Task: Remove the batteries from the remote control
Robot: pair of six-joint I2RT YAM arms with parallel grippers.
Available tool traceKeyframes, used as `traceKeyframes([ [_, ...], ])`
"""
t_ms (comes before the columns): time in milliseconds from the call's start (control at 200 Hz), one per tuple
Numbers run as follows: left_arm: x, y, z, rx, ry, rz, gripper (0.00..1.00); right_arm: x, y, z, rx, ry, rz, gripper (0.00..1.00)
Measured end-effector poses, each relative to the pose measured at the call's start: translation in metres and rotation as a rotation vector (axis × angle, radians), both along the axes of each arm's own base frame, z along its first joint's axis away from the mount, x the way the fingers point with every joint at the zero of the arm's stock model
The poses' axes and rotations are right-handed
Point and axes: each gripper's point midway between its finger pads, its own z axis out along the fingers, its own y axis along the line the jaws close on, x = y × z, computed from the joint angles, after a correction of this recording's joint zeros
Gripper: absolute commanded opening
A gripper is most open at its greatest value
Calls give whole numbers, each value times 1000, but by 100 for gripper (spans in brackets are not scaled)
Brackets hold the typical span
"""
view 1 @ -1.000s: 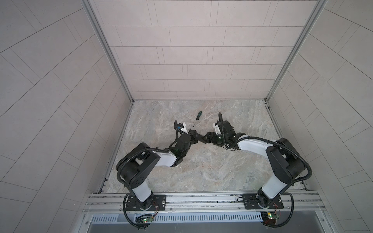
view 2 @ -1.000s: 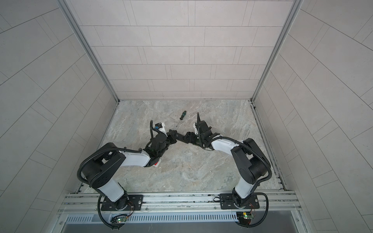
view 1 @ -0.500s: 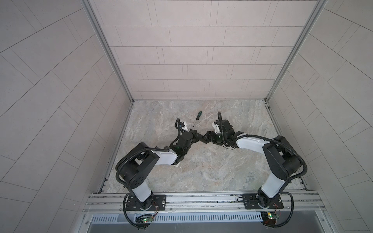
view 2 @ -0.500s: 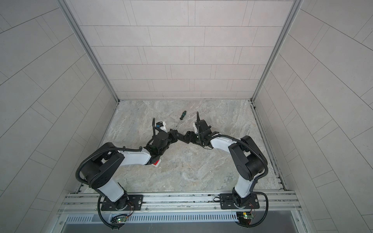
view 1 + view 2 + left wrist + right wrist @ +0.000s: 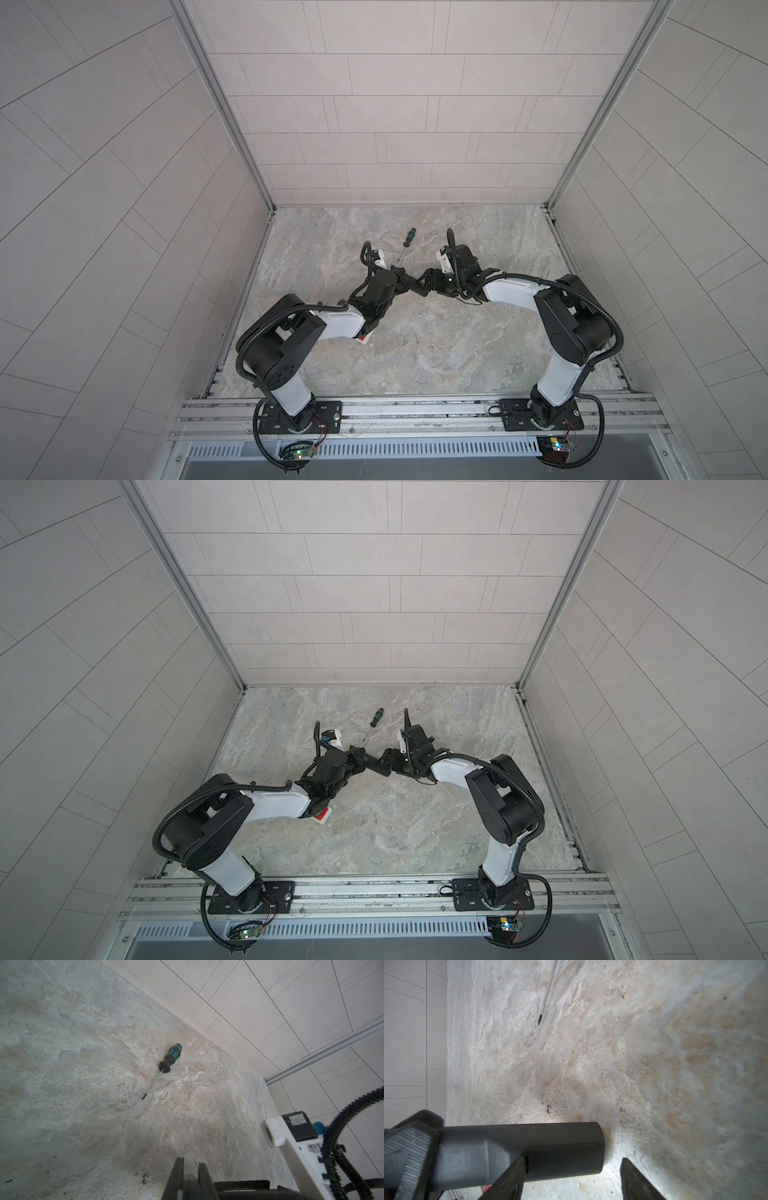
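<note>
The left gripper (image 5: 190, 1172) is clenched on a black remote control (image 5: 542, 1147). Its 2 fingers stand close together, with only the remote's thin edge between them. In the right wrist view a ribbed pad (image 5: 406, 1147) of that gripper presses on one end of the remote. The rest of the body sticks out level from the grip, above the marbled tabletop (image 5: 415, 353).

The right gripper (image 5: 574, 1160) is spread wide at the remote's free end and grips nothing. One finger (image 5: 510, 1178) crosses in front of the remote's edge, just beside the battery cover (image 5: 562, 1155); whether it touches cannot be told. The other finger (image 5: 637, 1180) stands past the free end, with bare table between it and the remote. The cover is in place and flush, so whatever lies under it is hidden.

In both top views the 2 grippers meet nose to nose, with the remote bridging them.

A green-handled screwdriver (image 5: 170, 1057) lies flat on the table, out ahead of the left gripper's fingertips and well apart from them. Its tip points back toward the grippers.

Behind the left gripper, a small white object with a red patch (image 5: 322, 816) peeks out from under that arm's forearm; what it is cannot be told.
</note>
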Motion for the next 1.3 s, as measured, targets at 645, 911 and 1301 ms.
traceKeyframes([
  [645,6,2,1,15,19,6,0,12,6,-2,14,9,-3,72],
  [911,6,1,1,23,26,7,0,12,6,-1,14,8,-3,72],
  [1301,6,-2,1,32,38,-8,0,2,13,12,14,-9,32,72],
])
